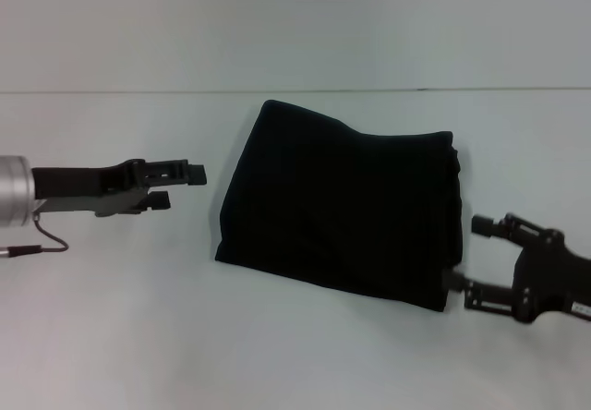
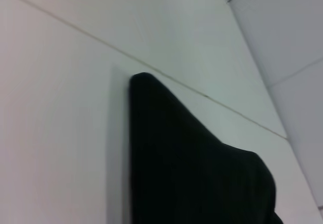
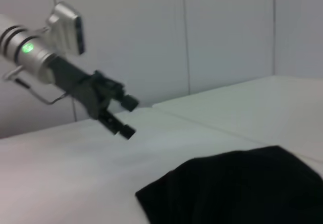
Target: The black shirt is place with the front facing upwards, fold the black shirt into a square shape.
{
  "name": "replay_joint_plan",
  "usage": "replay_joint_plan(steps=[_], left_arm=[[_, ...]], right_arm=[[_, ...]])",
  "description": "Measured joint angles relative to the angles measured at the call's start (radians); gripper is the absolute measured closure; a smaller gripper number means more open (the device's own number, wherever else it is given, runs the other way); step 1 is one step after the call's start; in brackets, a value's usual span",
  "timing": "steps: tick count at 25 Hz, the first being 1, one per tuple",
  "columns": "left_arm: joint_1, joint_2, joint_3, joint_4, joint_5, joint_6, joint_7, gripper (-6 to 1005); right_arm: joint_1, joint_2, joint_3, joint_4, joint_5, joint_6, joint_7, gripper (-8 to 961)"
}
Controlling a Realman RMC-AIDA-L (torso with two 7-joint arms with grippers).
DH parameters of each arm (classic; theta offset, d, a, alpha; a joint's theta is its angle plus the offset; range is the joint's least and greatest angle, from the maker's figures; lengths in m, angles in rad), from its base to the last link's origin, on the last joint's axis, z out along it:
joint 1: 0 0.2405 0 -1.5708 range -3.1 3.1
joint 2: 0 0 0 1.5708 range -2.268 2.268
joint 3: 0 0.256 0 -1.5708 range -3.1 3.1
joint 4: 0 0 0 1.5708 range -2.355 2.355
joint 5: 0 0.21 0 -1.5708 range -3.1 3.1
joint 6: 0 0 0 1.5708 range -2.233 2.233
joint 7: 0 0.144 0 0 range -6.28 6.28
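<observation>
Since the soft, light, floppy black fabric shirt [image 1: 342, 211] lies folded mid-table [image 1: 295, 355], grip edges; left gripper [image 1: 180, 186] at nine o'clock and right gripper [image 1: 473, 258] at four o'clock both gape.

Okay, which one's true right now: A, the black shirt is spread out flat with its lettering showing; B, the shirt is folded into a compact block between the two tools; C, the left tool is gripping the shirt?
B: the black shirt lies folded, plain black, with the left tool open and clear of it and the right tool open at its corner.

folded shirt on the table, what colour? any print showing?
Plain black shirt, no lettering or label visible on the upward face. Best seen in the head view.
</observation>
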Motion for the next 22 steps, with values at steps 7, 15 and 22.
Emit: replay_joint_plan(steps=[7, 15, 22], left_arm=[[-0.043, 0.005, 0.083, -0.074, 0.055, -0.124, -0.046, 53], [-0.054, -0.014, 0.15, -0.089, 0.052, -0.195, -0.047, 66], [-0.07, -0.036, 0.156, -0.098, 0.044, -0.21, -0.035, 84]], right_arm=[[0.022, 0.004, -0.002, 0.014, -0.081, 0.027, -0.009, 17], [0.065, 0.006, -0.022, 0.059, -0.119, 0.077, -0.013, 18], [0.08, 0.006, -0.058, 0.071, -0.119, 0.098, -0.015, 19]])
